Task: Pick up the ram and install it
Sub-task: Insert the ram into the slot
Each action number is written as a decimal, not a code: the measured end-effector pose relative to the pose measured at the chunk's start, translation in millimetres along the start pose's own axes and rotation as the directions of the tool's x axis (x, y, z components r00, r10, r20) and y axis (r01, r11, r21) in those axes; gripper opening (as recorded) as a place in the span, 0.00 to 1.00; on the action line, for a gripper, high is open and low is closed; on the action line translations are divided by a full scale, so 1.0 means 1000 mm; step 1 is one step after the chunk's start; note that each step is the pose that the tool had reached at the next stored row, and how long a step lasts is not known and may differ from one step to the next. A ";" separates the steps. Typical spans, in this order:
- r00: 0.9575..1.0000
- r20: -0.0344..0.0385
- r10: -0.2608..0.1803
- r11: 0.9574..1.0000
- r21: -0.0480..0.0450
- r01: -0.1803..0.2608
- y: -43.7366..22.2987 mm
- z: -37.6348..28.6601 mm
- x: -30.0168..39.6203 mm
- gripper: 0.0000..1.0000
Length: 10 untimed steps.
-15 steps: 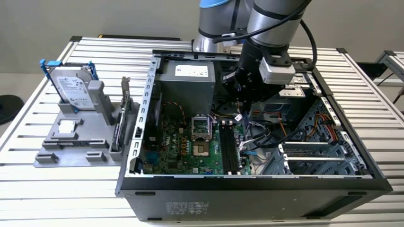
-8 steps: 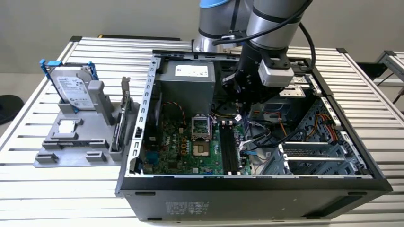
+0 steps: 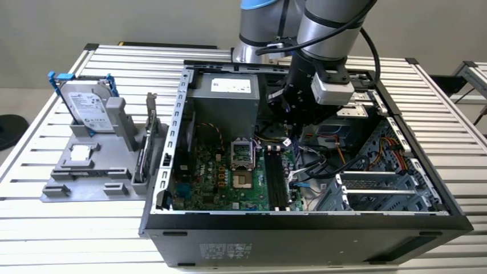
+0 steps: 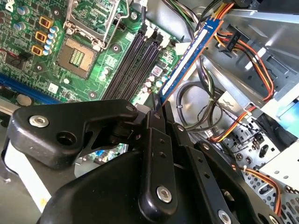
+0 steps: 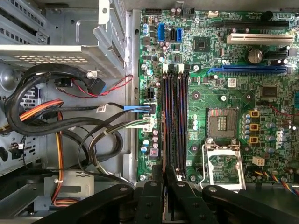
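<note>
- The gripper [image 4: 158, 111] is clenched on the ram [image 4: 189, 60], pinching it at one end so the blue stick juts out from the fingertips over the open computer case [image 3: 179, 114].
- In the first wrist view the ram [image 5: 163, 140] shows edge-on, lined up alongside the memory slots [image 5: 175, 121] on the green board [image 5: 219, 93], hanging above them and not yet seated.
- In the exterior view the arm's head [image 3: 304, 97] hangs over the middle of the case, above the slots [image 3: 275, 180].
- To do this well, I'd say the stick should stay parallel to its slot, its notch matched to the slot's key and the end clips open, then go straight down with even pressure.
- The loose cables [image 5: 93, 126] beside the slots could snag; worth watching.
- Writing: a white label sits on the power supply [image 3: 228, 85], and the board carries small print, too fine for me to read.
</note>
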<state>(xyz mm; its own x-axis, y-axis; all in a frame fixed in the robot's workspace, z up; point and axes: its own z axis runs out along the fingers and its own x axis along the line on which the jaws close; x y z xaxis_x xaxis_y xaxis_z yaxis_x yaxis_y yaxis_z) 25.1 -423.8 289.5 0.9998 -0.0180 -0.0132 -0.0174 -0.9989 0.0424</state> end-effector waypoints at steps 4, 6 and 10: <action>1.000 0.000 0.000 1.000 0.000 0.000 0.0016 0.0007 0.0000 0.00; 1.000 0.001 0.000 1.000 0.000 0.000 0.0038 0.0009 0.0001 0.00; 1.000 0.002 0.000 1.000 0.000 0.000 0.0108 0.0018 0.0002 0.00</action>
<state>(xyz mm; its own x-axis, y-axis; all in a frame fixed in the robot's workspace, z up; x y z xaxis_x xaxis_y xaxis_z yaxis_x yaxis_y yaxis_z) 25.1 -434.7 288.2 0.9997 -0.0180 -0.0155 -0.0173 -0.9990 0.0423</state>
